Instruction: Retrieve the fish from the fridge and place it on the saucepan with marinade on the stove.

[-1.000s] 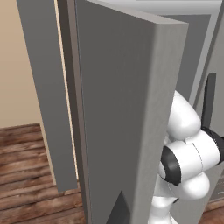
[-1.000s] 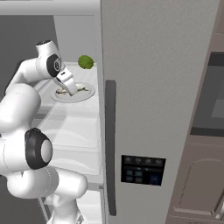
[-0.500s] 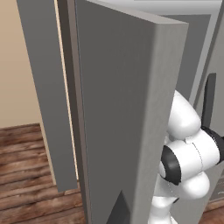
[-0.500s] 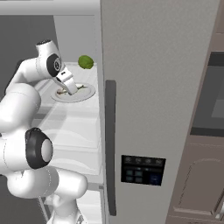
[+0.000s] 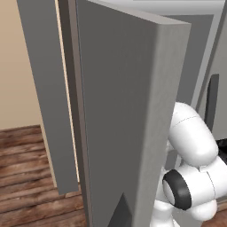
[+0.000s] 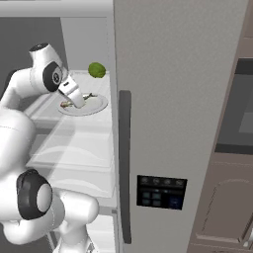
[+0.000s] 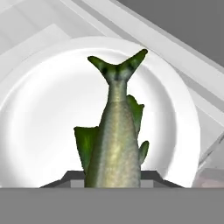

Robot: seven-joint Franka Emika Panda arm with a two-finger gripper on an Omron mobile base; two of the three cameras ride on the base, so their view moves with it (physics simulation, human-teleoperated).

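Fridge (image 6: 178,99) stands with one grey door swung wide, its broad panel (image 5: 119,115) looming across the left base view beside wooden floorboards (image 5: 22,177), while the shut door in the right base view carries a long dark handle (image 6: 124,163) and a small dark control panel (image 6: 160,191). White arm (image 6: 20,104) reaches from the lower left of the right base view into the open compartment, over the white shelves (image 6: 74,148). On the upper shelf sits a round white plate (image 6: 96,105), and behind it, near the back wall, rests a round green fruit (image 6: 97,69). Claw (image 6: 74,101) comes down onto the plate, pressed together on the fish (image 7: 114,144). From the hand view, the slim greenish-brown fish runs straight up from between the two dark fingertips (image 7: 72,178), its body gripped at the bottom of the picture and its forked tail pointing away toward the far rim of the plate (image 7: 39,109). Green fins flare to either side of the body just above the fingertips. Whether the fish touches the plate or hangs just above it cannot be told.
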